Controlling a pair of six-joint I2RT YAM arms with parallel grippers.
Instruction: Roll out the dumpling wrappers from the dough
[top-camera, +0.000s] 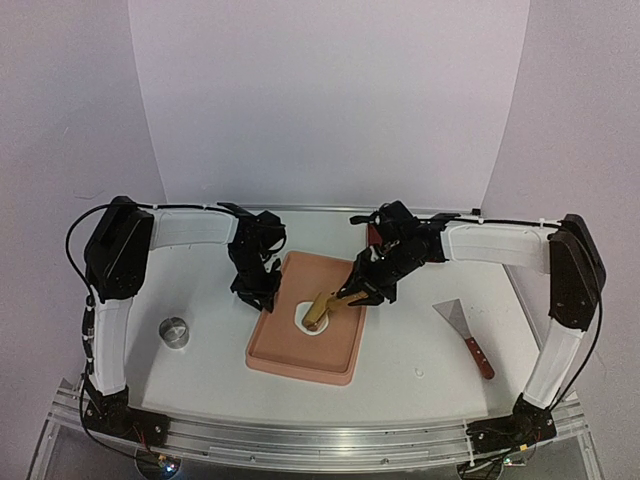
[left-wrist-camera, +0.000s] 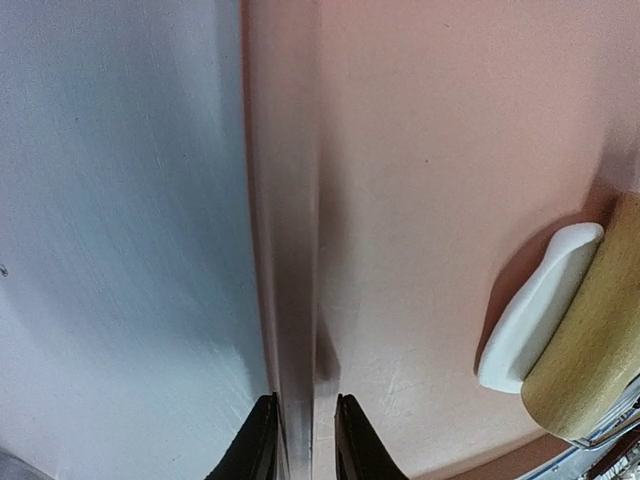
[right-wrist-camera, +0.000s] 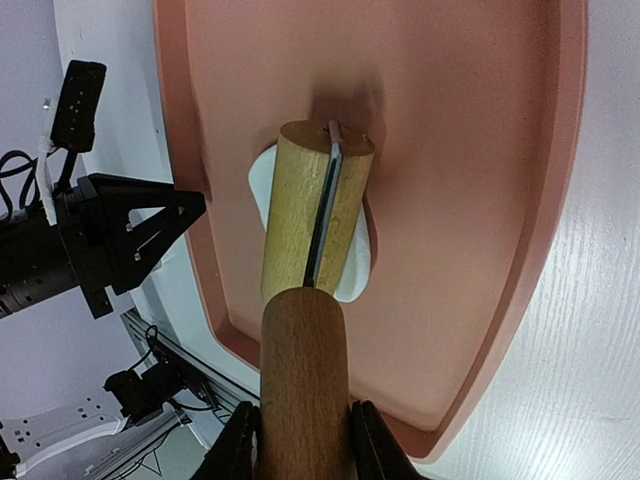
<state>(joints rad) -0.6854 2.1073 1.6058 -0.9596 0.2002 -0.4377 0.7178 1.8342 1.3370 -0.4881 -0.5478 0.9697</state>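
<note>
Board (top-camera: 300, 365): pink, with a raised rim, lying on the tabletop (top-camera: 420, 350) between the two arms.
Dough (right-wrist-camera: 262, 180): one white lump near the board's middle, a little toward its left rim. It lies under the pin, and its edges show on either side of the barrel.
Pin (right-wrist-camera: 310, 230): wooden. The light barrel rests on the dough and the darker handle angles off toward the board's right rim.
Right pincer (right-wrist-camera: 305, 425): clamped on the pin's handle, one finger on each side.
Left pincer (left-wrist-camera: 300, 410): closed on the board's left rim, a finger on each side of it, apparently steadying the board.
Ring (top-camera: 175, 332): metal, well left of the board.
Scraper (top-camera: 465, 335): well right of the board.
Stage: judged early. The dough looks thick and uneven, not yet thin or round.
Handling, dough: judged soft, light and probably tacky. It should spread under pressure and would dent or tear if pinched, so it is better worked through the pin than gripped. For lifting, take it from beneath an edge.
Handling, pin: stiff and smooth, so the handle is the proper hold.
Risk: the dough may cling to the barrel and lift off the board.
</note>
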